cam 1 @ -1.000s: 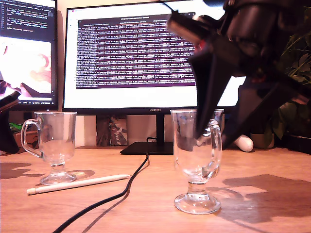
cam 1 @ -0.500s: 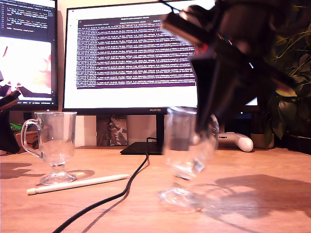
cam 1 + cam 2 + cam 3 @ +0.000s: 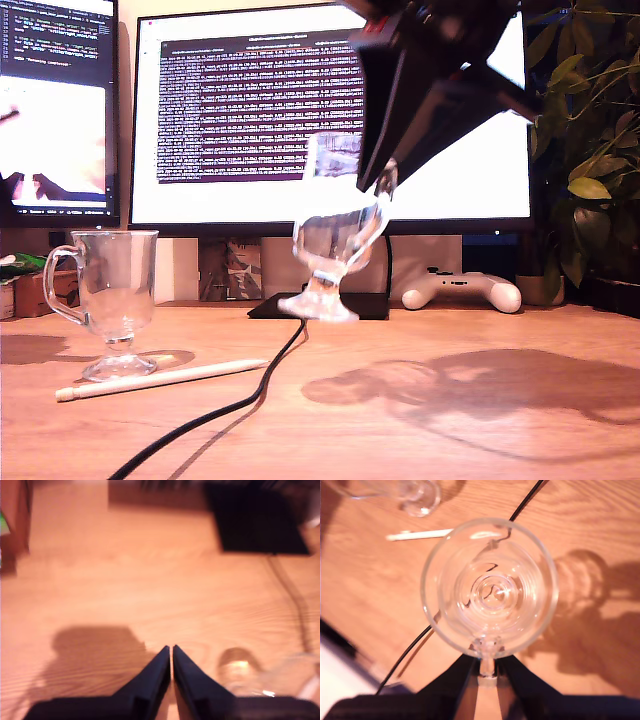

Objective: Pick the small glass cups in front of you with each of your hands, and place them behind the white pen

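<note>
Glass, tilted and clear of the bench (image 3: 480, 340), hangs from my second pincer (image 3: 487, 672), which is clamped on the mug's handle; this lifted mug (image 3: 335, 225) sits mid-frame in the exterior view, before the monitor (image 3: 250, 110). The pen (image 3: 160, 380) lies on the wood at about 8 o'clock from it, long axis running nearly across the exterior view, tan tip toward that view's left. The other mug (image 3: 112, 300) stands just behind the pen. So the carried mug likely needs to travel toward 9 o'clock and settle beyond the pen, clear of the black cable (image 3: 230, 405). My first pincer (image 3: 171, 662) is closed on nothing, above bare wood.
</note>
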Controlling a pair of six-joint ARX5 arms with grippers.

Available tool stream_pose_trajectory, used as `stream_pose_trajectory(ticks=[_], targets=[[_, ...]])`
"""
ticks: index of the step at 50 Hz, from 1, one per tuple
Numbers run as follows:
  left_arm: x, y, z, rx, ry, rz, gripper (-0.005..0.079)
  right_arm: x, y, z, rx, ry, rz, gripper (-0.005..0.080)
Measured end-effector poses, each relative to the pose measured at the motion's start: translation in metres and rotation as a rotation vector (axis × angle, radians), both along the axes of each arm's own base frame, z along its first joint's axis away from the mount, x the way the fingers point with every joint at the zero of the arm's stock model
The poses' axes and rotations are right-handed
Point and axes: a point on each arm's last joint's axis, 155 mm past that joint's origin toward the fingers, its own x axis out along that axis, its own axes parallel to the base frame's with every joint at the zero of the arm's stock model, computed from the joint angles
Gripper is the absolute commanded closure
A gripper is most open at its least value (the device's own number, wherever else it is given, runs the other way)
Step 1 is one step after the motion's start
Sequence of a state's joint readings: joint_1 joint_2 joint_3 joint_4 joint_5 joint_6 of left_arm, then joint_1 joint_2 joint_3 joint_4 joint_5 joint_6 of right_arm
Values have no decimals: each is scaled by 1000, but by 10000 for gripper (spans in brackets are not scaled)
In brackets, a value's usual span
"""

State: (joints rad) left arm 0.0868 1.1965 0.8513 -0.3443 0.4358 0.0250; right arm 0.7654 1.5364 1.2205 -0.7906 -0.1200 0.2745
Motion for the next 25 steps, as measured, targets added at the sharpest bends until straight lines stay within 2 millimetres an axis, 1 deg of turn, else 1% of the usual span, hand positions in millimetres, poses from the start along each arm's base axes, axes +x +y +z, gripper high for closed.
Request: stream_pose_trajectory(ticks=[5, 9, 13, 18, 25], targets=[[-10, -2, 26, -12, -66, 2, 762, 9, 8, -5, -15, 4, 15, 764], [-19, -5, 48, -17, -127, -4, 762, 17, 16, -3, -17, -10, 34, 764], [-29, -7, 65, -18, -174, -12, 761, 27, 23, 2, -15, -32, 37, 764], [-38, -9, 73, -21, -191, -17, 762, 38, 31, 7, -13, -61, 55, 764], [-45, -12, 70, -46, -161, -20, 762, 46, 39, 5, -19, -70, 72, 764]])
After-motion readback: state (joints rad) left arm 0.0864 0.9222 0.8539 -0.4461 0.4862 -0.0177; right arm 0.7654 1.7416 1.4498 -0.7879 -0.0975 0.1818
